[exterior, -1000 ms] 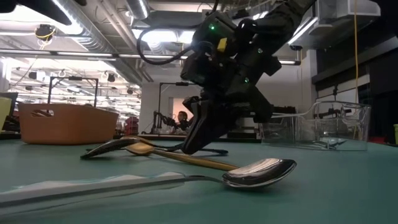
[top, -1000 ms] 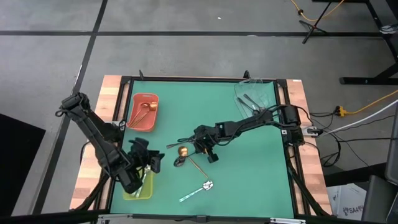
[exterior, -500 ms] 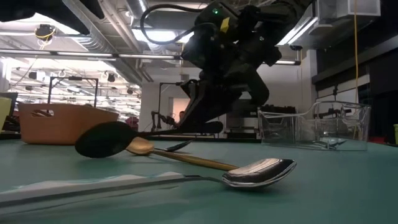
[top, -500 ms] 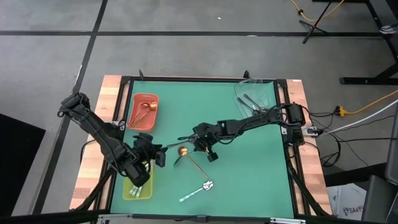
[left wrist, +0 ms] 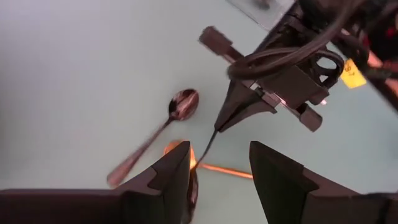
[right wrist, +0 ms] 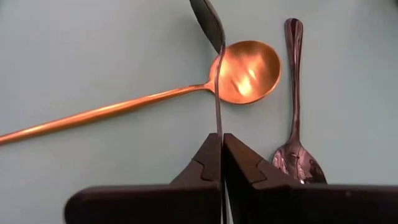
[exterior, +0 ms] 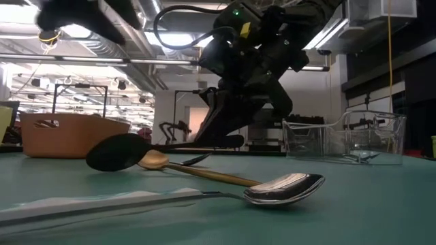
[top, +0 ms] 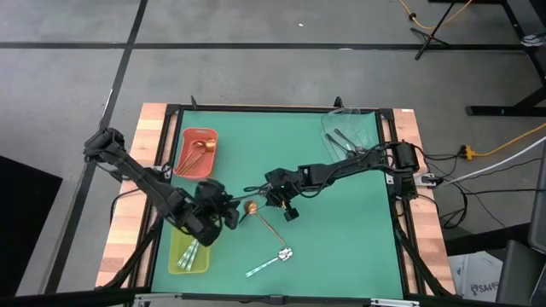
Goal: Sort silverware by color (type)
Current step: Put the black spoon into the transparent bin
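Thin black spoon [right wrist: 216, 68] pinched by its handle in the right claw [right wrist: 221, 155], fingers clenched flat on it, bowl tilted up off the green worktop [top: 341, 222] and out over the copper spoon with the round bowl [right wrist: 249, 71]. In the high view mostly lost under the dark right arm, only a sliver showing. Just beside the copper bowl, a second dark spoon [right wrist: 295, 143] lying flat on the worktop, apart from the claw. Nearer the worktop's front edge, a silver-bowled spoon with a pale mint handle [top: 273, 261], lying alone. More copper spoons in the red tray [top: 183, 166], their number hard to make out; pale-handled pieces in the yellow-green tray [top: 177, 264], partly covered by the left arm. Contents of the clear tray [top: 368, 128] at the far right corner too faint to count. Left claw [left wrist: 217, 177] released, fingers partly open, empty, hovering above the worktop close by the copper bowl, facing the right claw.
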`<state>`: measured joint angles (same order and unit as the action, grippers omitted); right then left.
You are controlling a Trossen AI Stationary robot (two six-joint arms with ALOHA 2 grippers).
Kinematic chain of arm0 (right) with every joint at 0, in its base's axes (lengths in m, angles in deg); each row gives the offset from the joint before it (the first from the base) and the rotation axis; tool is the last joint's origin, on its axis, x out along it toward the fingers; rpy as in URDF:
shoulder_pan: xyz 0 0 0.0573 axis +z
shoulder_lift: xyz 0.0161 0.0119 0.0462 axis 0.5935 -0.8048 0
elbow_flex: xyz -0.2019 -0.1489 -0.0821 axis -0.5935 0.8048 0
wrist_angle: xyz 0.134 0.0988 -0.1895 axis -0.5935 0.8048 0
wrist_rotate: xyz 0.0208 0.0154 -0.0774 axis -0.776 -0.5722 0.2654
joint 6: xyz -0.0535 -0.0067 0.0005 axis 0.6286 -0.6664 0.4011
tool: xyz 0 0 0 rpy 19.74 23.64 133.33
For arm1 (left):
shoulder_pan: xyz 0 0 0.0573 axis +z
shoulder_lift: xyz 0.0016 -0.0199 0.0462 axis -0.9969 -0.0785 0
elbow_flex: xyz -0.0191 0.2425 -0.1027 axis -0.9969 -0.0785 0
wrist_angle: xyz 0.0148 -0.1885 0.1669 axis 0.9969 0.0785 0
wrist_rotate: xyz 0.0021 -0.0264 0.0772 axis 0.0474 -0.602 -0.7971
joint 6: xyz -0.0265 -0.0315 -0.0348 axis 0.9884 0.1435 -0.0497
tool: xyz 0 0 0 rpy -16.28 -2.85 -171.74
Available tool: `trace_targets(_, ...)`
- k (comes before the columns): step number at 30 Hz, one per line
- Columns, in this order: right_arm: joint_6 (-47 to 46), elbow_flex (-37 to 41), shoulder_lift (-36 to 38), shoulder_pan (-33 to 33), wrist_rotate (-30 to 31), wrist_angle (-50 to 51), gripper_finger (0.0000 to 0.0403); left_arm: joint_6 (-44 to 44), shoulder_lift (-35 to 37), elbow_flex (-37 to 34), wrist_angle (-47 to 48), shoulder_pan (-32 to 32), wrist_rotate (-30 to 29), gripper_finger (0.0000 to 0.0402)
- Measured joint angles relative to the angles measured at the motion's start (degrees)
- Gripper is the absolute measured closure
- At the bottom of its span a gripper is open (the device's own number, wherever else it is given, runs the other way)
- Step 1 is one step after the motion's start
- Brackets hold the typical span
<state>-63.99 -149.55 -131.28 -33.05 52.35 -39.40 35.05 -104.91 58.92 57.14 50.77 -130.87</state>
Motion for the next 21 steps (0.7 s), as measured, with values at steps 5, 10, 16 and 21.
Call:
trace_targets(5,0.0,0.0,0.0,0.0,0.0,0.0,0.0403,-16.2,-4.3,0.0,-7.0,4.5,4.7,0.0241)
trace_targets(10,0.0,0.0,0.0,0.0,0.0,0.0,0.0403,-23.2,-9.4,0.0,-10.0,7.6,12.4,0.0241)
trace_targets(16,0.0,0.0,0.0,0.0,0.0,0.1,0.0403,-25.9,-14.1,0.0,-10.7,9.7,17.2,0.0241)
trace_targets(21,0.0,0.0,0.0,0.0,0.0,0.0,0.0403,-27.4,-15.7,0.0,-11.1,10.5,18.9,0.0241)
